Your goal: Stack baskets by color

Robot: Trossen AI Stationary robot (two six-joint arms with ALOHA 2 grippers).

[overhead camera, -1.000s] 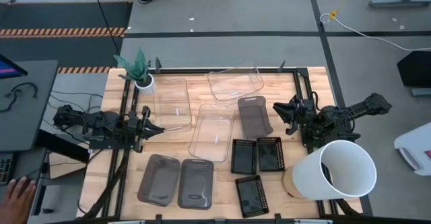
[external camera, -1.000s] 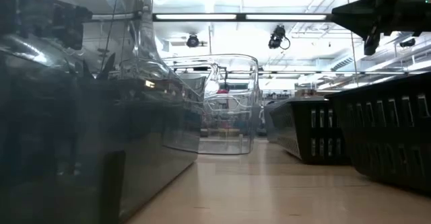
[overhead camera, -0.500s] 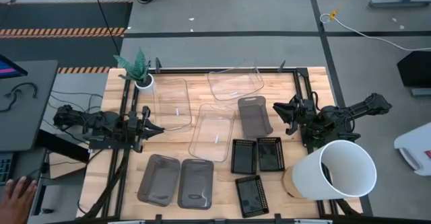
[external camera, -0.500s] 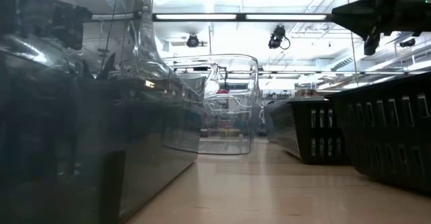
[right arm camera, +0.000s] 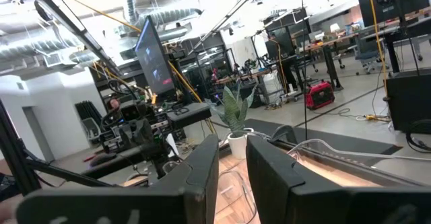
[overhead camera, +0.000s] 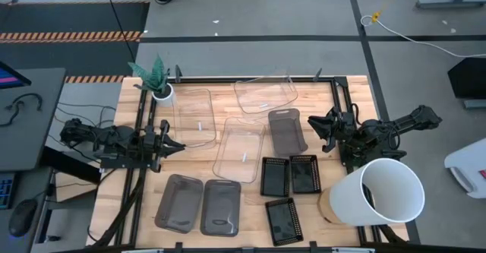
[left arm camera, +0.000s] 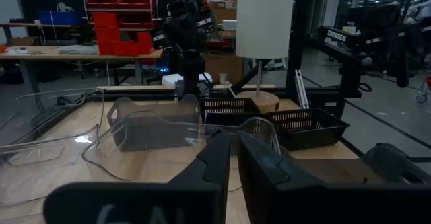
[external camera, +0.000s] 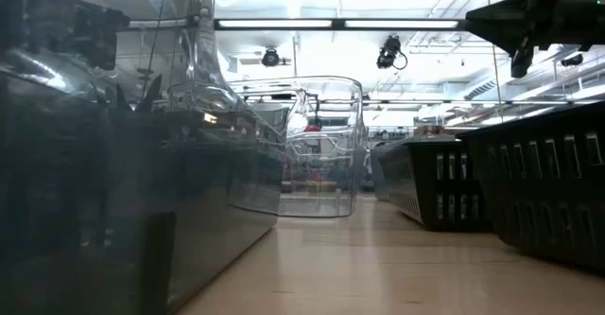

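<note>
Three clear baskets lie flat on the far and middle table. One smoky grey basket sits right of centre, and two more rest side by side near the front. Three black mesh baskets lie at the front right. My left gripper hovers level at the left edge, its fingers nearly together, holding nothing. My right gripper hovers at the right edge, slightly open and holding nothing, with a gap between its fingers.
A lamp with a big white shade stands at the front right, close under my right arm. A small white plant pot stands at the far left corner. Bare wood shows between the grey pair and the black mesh baskets.
Both arms have kept still and no basket has moved. A person's hand at the desk left of the table has drawn away out of view.
</note>
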